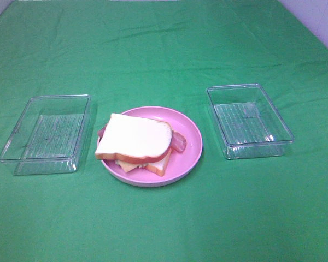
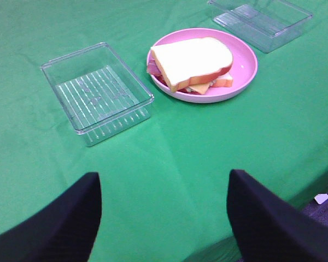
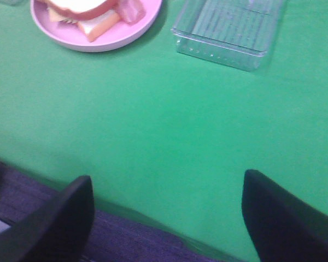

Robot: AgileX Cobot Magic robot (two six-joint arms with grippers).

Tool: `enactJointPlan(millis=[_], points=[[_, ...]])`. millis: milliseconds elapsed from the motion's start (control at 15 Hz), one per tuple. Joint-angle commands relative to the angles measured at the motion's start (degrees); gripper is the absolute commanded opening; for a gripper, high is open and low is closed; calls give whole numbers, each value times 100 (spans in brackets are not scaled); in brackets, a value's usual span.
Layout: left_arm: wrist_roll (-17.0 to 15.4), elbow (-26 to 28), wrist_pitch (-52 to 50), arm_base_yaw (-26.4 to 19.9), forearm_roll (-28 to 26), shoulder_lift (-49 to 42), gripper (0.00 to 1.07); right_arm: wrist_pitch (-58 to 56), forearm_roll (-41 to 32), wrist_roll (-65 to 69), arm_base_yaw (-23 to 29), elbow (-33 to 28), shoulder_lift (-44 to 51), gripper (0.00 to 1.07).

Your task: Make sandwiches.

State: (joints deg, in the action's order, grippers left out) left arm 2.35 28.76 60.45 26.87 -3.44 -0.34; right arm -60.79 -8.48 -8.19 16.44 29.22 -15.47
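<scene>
White bread slice with orange-brown crust, pink plate, ribbed clear trays, green cloth, perhaps reddish bacon.

Concealed and cropped items, all three views

Sandwich: top bread slice covers most of the filling; only bacon ends, a cheese corner and the lower slice's edge peek out; lettuce too small to make out. Left claw: both fingers cut off by the frame edge, tips alone visible. Right claw: likewise cropped, and that view is blurred. Ahead of the right claw, pink plate and clear tray are cut by the frame edge. Beyond the worktop edge nearest this claw, a dark surface, indistinct.
</scene>
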Motion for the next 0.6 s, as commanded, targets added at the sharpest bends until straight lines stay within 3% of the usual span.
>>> enactJointPlan(millis=[67, 200, 267, 600], points=[[-11, -11, -52, -510, -34, -126, 64, -23, 6, -69, -779, -23, 29, 71], [-11, -11, -52, -1232, -34, -126, 64, -23, 6, -69, -1226, -23, 29, 71], [-11, -11, -52, -2063, -34, -126, 64, -23, -6, -69, -1381, -23, 57, 71], [-11, -11, -52, -3352, -34, -132, 64, -23, -17, -69, -1381, -23, 1197, 71]])
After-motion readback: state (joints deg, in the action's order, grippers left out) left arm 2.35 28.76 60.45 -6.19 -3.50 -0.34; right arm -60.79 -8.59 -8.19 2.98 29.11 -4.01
